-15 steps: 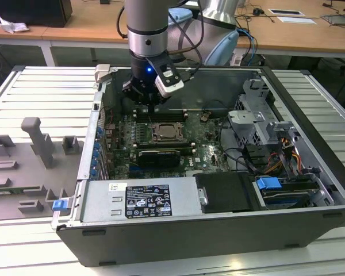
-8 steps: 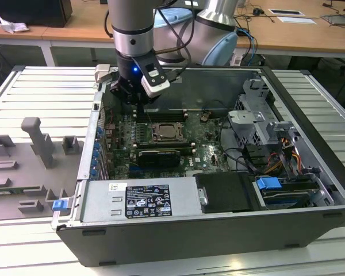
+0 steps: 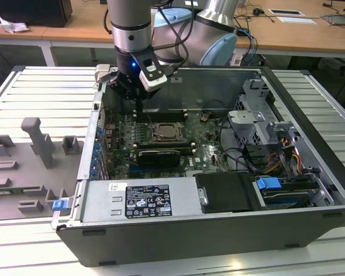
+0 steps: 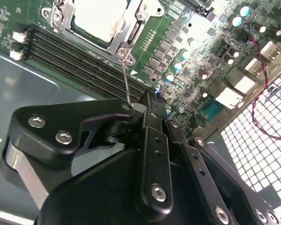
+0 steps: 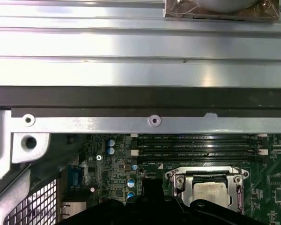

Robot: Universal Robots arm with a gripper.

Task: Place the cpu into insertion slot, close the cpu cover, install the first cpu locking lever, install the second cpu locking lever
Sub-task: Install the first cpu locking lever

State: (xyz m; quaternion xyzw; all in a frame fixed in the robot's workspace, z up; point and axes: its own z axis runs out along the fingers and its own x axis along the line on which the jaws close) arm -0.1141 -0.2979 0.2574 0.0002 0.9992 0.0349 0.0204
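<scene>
The cpu [image 3: 167, 132] [image 4: 100, 16] [image 5: 210, 191] lies flat in the insertion slot [image 3: 154, 138] on the green board inside the open case. The cpu cover [image 4: 124, 35] [image 5: 203, 172] appears to lie down around the chip's silver top. One thin wire locking lever [image 4: 126, 79] stands up from the socket's corner, and its free end touches the side of my fingertips. My gripper [image 3: 139, 110] [image 4: 149, 101] [image 5: 150, 185] hangs just beside the socket, on the exterior view's left of it, fingers shut together with nothing between them.
Empty black memory slots [image 4: 75, 61] run along the socket beside the gripper. A black graphics card [image 3: 158, 156] lies in front of the socket, with the power supply [image 3: 144, 198] nearer still. The drive cage [image 3: 259, 115] and cables fill the exterior view's right. The case wall [image 5: 140, 98] is close by.
</scene>
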